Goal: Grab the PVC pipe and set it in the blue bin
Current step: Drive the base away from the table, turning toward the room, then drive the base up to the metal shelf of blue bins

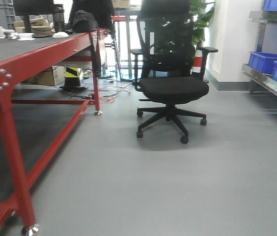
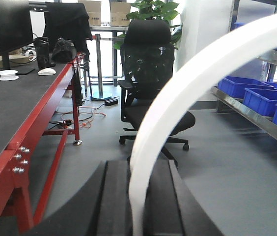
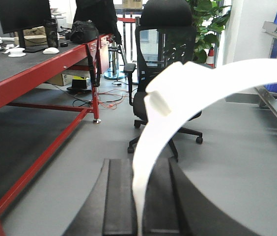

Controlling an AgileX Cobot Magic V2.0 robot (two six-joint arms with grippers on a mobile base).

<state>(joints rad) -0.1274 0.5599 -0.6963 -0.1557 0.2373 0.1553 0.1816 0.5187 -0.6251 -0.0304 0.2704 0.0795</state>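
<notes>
- Up close in the left wrist view, the left gripper (image 2: pixel 138 169) shows as two flat, matte black slabs. A smooth white band (image 2: pixel 202 61) rises from the groove between them and bends in a wide arc to the upper right.
- Whether those slabs clamp the band or only flank it cannot be told, nor can it be told whether this band is the PVC pipe.
- The right gripper (image 3: pixel 137 167) looks the same: dark ribbed slabs with a second white band (image 3: pixel 236 76) curving up and off to the right. This one is flatter and carries a small blocky lump. Its grip cannot be judged either.
- Blue bins (image 1: pixel 266 61), glossy plastic and rectangular, sit on a metal shelf (image 1: pixel 268 83) along the right wall, well apart from both grippers.
- A black office chair (image 1: pixel 170 83) with a mesh back and padded seat stands on its five-spoke castor base on the smooth grey floor (image 1: pixel 178 187).
- At the left is a red steel-framed table (image 1: pixel 30 54) with a dark flat top and bolted corner plates.
</notes>
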